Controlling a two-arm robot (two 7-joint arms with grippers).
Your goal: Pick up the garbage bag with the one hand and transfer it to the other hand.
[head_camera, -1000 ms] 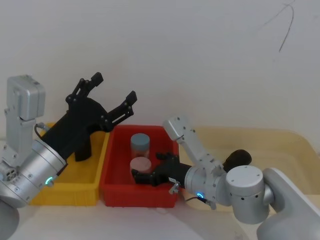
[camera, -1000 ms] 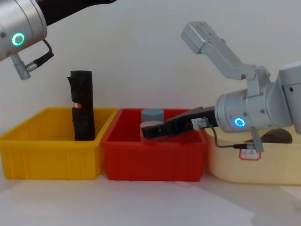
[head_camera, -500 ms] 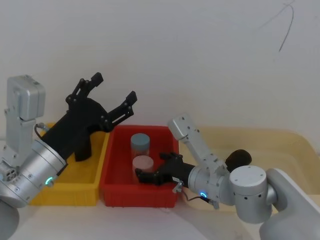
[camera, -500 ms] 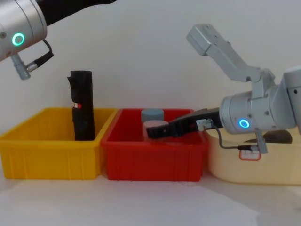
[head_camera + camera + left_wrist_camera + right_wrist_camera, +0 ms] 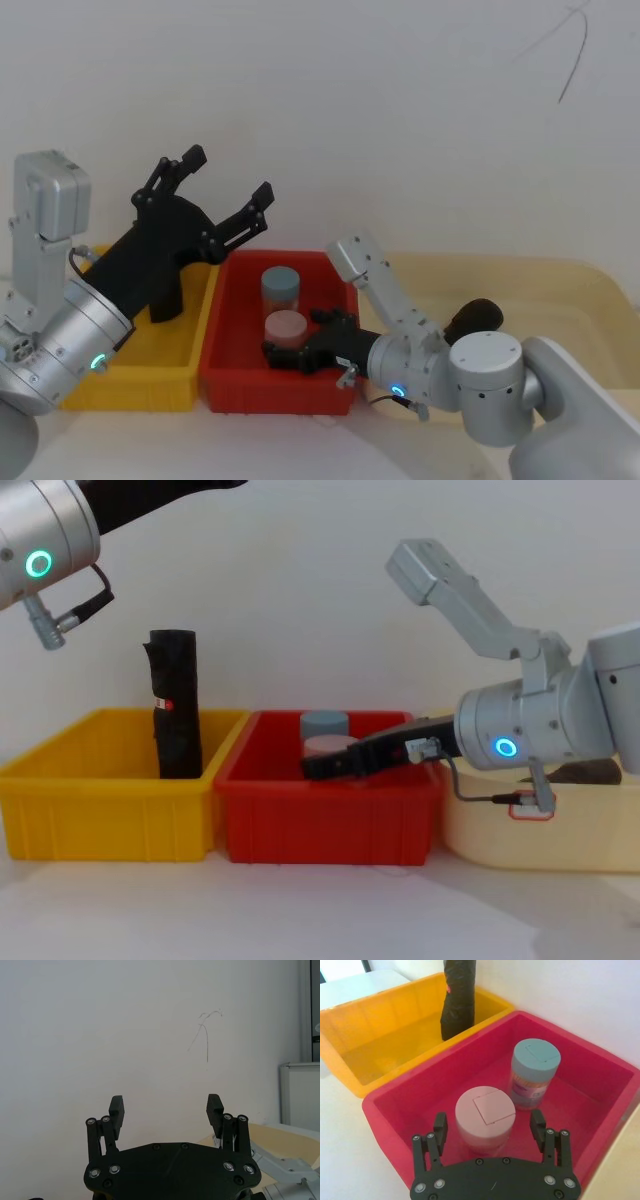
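Right gripper (image 5: 490,1127), open, has dipped back into the red bin (image 5: 225,345) around the pink-lidded jar (image 5: 485,1117); the garbage bag (image 5: 474,317) remains ungrasped. Left gripper (image 5: 228,188) stays raised, open.

The head view looks forward and down from above onto the yellow bin (image 5: 130,385) and the red bin (image 5: 230,385), both arms entering from the lower corners. The chest view sits lower and faces across the table, showing the same two bins side-on against the white wall (image 5: 300,600). The left wrist view faces that wall past the left gripper (image 5: 165,1107), raised well clear of the bins. The right wrist view looks down at close range past the right gripper (image 5: 489,1127) into the red bin, sharing its pink-lidded jar (image 5: 484,1108) with the head view.
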